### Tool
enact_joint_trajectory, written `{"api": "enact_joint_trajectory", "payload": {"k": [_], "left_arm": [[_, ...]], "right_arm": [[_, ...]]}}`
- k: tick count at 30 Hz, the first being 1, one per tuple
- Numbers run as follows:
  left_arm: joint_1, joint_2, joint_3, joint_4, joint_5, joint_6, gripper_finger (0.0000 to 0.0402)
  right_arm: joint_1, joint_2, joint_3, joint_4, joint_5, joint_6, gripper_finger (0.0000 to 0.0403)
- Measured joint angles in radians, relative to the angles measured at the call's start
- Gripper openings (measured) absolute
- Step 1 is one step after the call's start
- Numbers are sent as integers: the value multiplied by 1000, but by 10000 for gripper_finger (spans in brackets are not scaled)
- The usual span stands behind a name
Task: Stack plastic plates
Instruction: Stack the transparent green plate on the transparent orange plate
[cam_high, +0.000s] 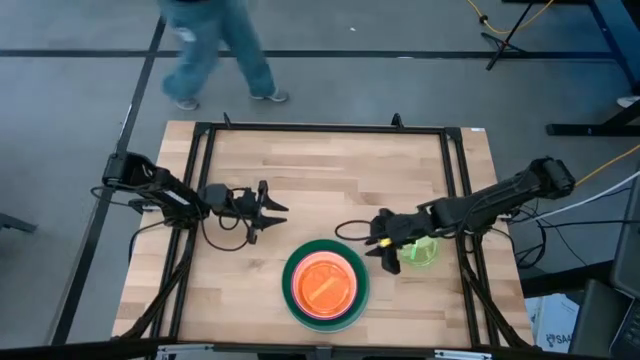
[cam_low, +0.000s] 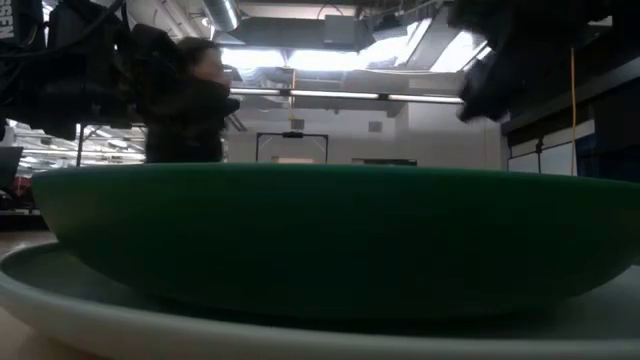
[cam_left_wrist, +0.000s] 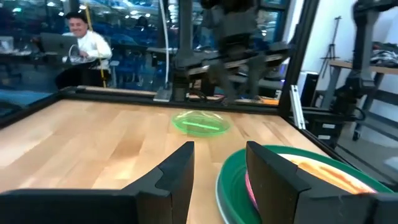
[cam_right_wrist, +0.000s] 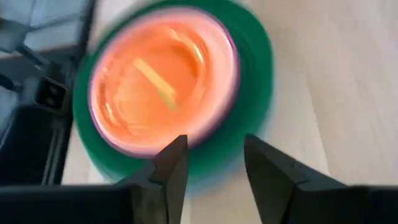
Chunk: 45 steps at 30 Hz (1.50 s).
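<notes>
A stack of plates sits near the table's near edge: light blue lowest, dark green on it, a pink rim, and orange on top. One small translucent lime green plate lies flat on the wood to the right of the stack, also visible in the left wrist view. My right gripper is open, above the table between the stack and the lime plate, its fingers over the stack's green rim. My left gripper is open, left of and beyond the stack.
A black metal frame borders the wooden table. A person walks on the floor beyond the far edge, and another person sits in the room. Bare wood stretches across the table's far half.
</notes>
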Motion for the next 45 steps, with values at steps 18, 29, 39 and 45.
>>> {"api": "enact_joint_trajectory", "payload": {"k": [18, 29, 39, 45], "left_arm": [[-19, 0, 28, -6, -73, 134, 138], [-19, 0, 28, -6, -90, 126, 138], [-19, 0, 32, -2, -108, 133, 138], [-19, 0, 47, -1, -98, 133, 138]], "right_arm": [[51, -33, 0, -618, 25, 558, 145], [220, 44, 0, -526, 109, 579, 145], [255, 254, 0, -445, 182, 579, 145], [257, 336, 7, -459, 192, 624, 142]]}}
